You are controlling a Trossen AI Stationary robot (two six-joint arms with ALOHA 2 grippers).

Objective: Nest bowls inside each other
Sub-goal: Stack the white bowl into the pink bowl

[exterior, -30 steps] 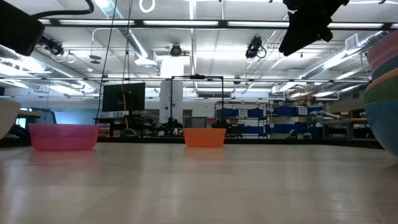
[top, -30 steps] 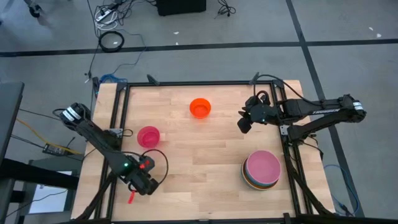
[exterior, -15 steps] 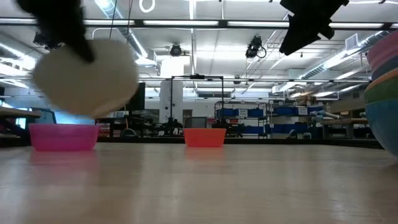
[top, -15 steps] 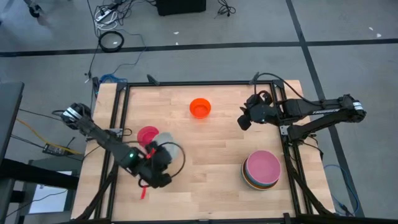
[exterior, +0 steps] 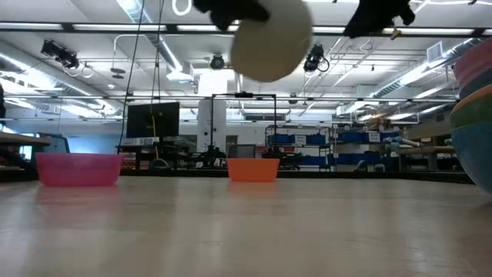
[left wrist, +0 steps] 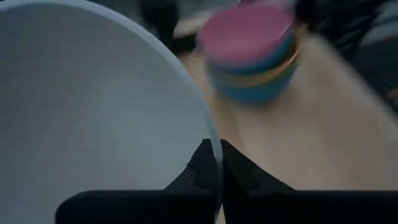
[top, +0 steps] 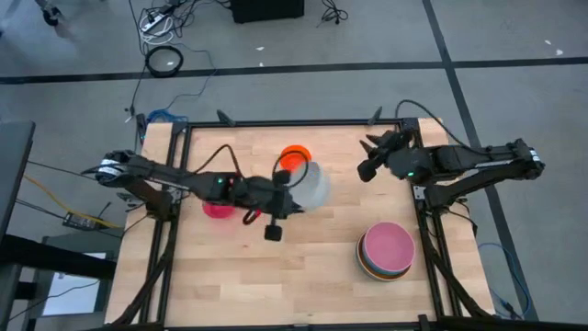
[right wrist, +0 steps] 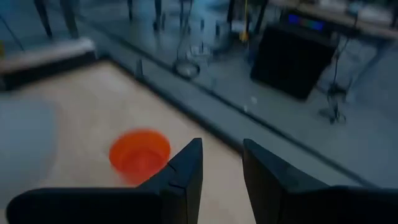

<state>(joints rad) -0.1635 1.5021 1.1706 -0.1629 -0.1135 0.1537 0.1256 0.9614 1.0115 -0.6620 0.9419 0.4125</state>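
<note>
One white bowl pinched at rim by left gripper, airborne.

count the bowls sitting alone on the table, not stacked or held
2: the orange bowl near the far edge and the pink bowl partly hidden under the left arm. The white bowl is airborne in the left hand.

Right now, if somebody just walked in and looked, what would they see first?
Probably the white bowl up in the air over the middle of the table, pinched at its rim by the left gripper. Next, the stack of nested bowls, pink on top, at the table's near right. An orange bowl and a pink bowl sit alone.
</note>
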